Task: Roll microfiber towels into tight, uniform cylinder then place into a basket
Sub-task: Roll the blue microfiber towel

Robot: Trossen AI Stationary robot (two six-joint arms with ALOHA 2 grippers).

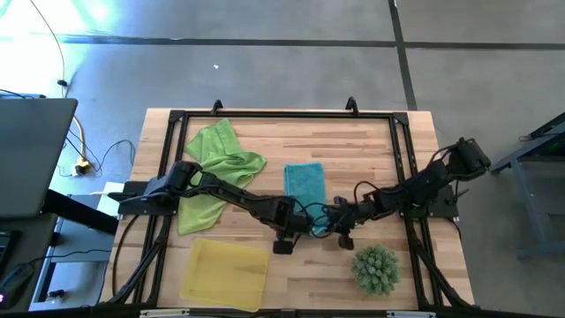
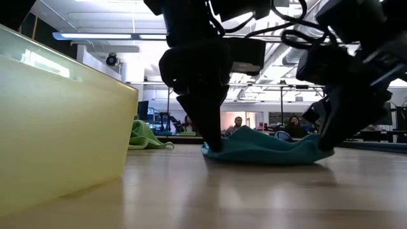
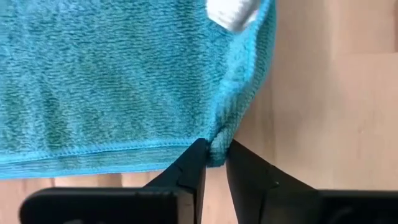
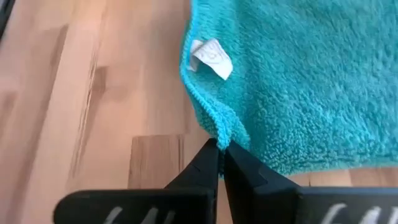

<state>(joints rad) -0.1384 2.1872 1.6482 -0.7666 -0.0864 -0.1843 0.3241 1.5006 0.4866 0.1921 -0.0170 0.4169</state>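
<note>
On bare wood, teal towel (image 1: 305,184) lies flat, near edge bunched.

Near edge of the surface (image 1: 291,124): basket (image 1: 225,272) toward the left corner, spiky green plant (image 1: 376,269) toward the right corner; bare wood between them.
Centre: teal towel (image 1: 305,185), with left pincer (image 1: 311,228) part open around one near corner and right pincer (image 1: 325,223) clamped on the other, both arms crossing low over the middle.
Left half: one green towel (image 1: 216,168).
Far right corner: open wood.
</note>
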